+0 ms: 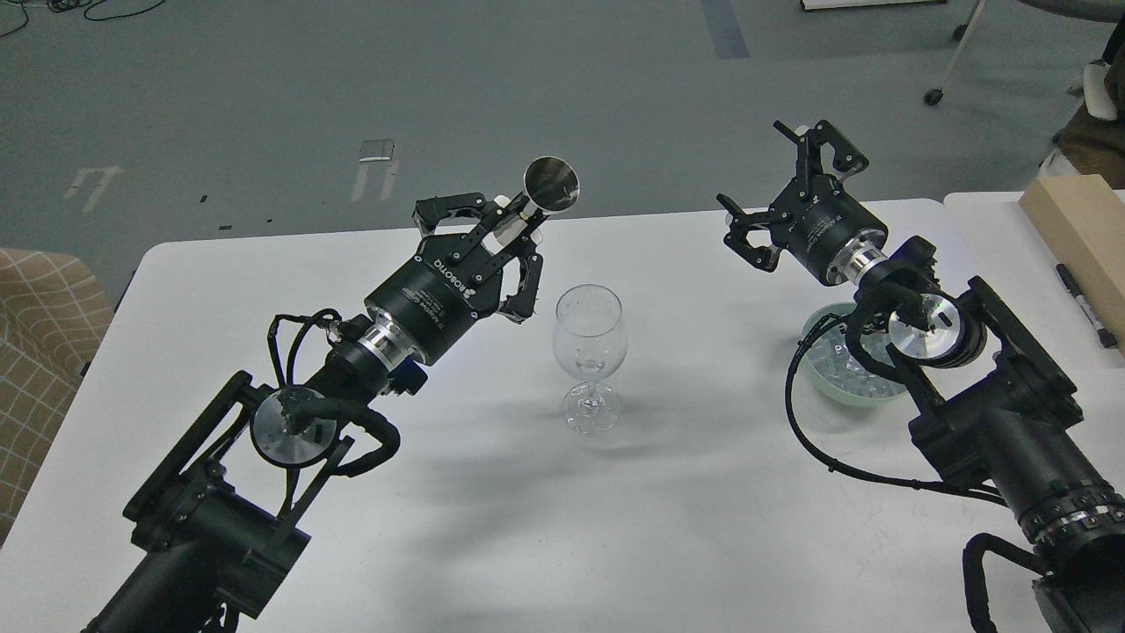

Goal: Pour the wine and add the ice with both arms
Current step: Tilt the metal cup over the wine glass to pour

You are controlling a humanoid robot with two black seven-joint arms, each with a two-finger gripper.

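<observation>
A clear wine glass (588,338) stands upright mid-table and looks empty of liquid. My left gripper (503,236) is shut on the white neck of a small steel cup (552,185), held tilted just up and left of the glass rim. No wine shows; the cup's inside reads only as bare steel. The ice (835,362) lies as small clear cubes in a pale green bowl (813,380), half hidden behind my right arm. My right gripper (779,195) hangs open and empty above the table's far right, beyond the bowl.
A second white table (984,229) adjoins at the right, carrying a long wooden box (1079,230) and a black marker (1085,308). A tan checked seat (39,325) sits off the left edge. A chair caster (933,95) rests on the grey floor behind.
</observation>
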